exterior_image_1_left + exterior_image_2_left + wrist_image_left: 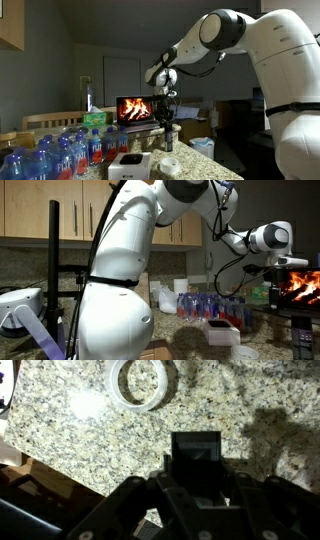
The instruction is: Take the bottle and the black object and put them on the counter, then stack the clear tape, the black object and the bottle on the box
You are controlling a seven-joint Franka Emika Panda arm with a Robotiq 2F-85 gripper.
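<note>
In the wrist view my gripper (pixel 197 485) is shut on the slim dark bottle, upright on the granite counter (pixel 90 440). The clear tape (pixel 142 382) lies flat on the counter ahead of it. In an exterior view the gripper (pixel 167 115) hangs over the counter's far end, closed on the slim dark bottle (pixel 171 141), which stands upright. The white box (pixel 130 166) and the tape (pixel 170 166) sit nearer the camera. The box (pixel 222 331), tape (pixel 243 353) and bottle (pixel 303 337) also show in an exterior view.
Several clear water bottles with blue and red labels (pixel 60 150) crowd the counter beside the box. A green tissue box (pixel 96 120) stands behind them. A screen showing fire (pixel 138 108) is at the back. The counter edge (pixel 70 480) runs diagonally below the gripper.
</note>
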